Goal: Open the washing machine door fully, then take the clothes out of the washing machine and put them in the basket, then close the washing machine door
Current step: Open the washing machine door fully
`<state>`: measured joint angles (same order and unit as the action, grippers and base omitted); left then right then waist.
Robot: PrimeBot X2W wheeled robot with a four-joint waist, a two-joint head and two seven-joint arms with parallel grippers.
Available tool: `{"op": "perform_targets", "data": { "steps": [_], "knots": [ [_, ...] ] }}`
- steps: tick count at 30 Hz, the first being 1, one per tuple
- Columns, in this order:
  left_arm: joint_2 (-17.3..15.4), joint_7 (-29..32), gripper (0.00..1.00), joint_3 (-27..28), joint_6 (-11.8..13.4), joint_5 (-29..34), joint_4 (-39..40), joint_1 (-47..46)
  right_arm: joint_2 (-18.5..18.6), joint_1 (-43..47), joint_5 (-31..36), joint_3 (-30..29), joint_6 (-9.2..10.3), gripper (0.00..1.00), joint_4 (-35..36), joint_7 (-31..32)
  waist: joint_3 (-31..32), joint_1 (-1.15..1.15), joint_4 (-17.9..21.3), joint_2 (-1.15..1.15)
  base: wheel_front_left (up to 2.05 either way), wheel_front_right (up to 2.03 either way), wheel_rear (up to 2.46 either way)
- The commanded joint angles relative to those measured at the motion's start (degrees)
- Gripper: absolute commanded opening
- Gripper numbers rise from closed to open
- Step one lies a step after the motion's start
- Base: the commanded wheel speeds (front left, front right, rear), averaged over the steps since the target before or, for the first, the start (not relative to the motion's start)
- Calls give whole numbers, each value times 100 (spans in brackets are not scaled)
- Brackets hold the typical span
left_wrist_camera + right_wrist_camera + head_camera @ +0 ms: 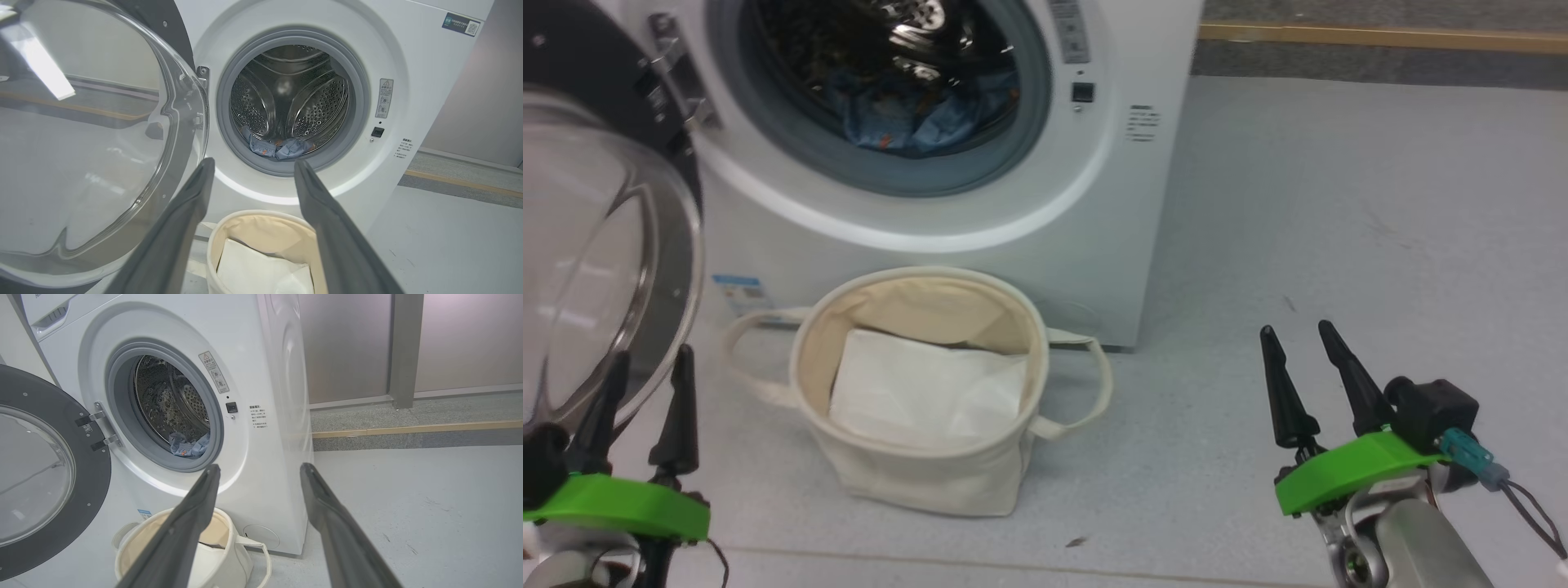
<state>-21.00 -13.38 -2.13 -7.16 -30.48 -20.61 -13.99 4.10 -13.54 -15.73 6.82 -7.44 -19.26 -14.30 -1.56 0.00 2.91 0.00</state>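
Head view, from the left: the door (605, 245) stands swung wide on its hinge, glass bulging toward the camera. The left gripper (653, 353) hovers just before its lower rim, fingers spread with nothing between them. Whether the door is at the very end of its swing I cannot quite tell, since that side is blurred, but the first step looks done. Next along, the washer (1045, 245) shows its drum mouth clear, and the clothes (923, 114) lie bunched at the bottom front of the drum, just behind the gasket. Below the mouth the basket (931, 482) sits on the floor (1339, 204) close against the washer, holding a white sheet (923, 392). Far right, the right gripper (1297, 327) hangs over bare floor, well apart from the washer, fingers spread and empty. The step in hand is taking out the clothes: a gripper must reach low through the mouth and close on the bunched fabric without snagging the gasket.
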Motion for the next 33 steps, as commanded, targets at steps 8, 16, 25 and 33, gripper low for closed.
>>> {"op": "perform_targets", "data": {
  "steps": [8, 16, 25, 33],
  "knots": [
    [-455, 18, 100, 361, 33, -8, 271, 156, -8, -84, 71, 133, -5, 100, 158, -70, 187, 0, 601, 0, 0, 0, 0],
    [-341, 328, 100, 369, 84, -299, 135, 109, 5, -99, 83, 93, -5, 100, 253, -70, 150, 0, 625, 0, 0, 0, 0],
    [-316, 348, 100, 195, 92, -262, -104, 38, 42, -115, 86, 82, -5, 100, 290, -70, 173, 0, 560, 0, 0, 0, 0],
    [-424, 287, 100, -51, 55, -100, -203, -27, 33, -113, 72, 80, -5, 100, 277, -70, 176, 0, 588, 0, 0, 0, 0]
  ]
}}
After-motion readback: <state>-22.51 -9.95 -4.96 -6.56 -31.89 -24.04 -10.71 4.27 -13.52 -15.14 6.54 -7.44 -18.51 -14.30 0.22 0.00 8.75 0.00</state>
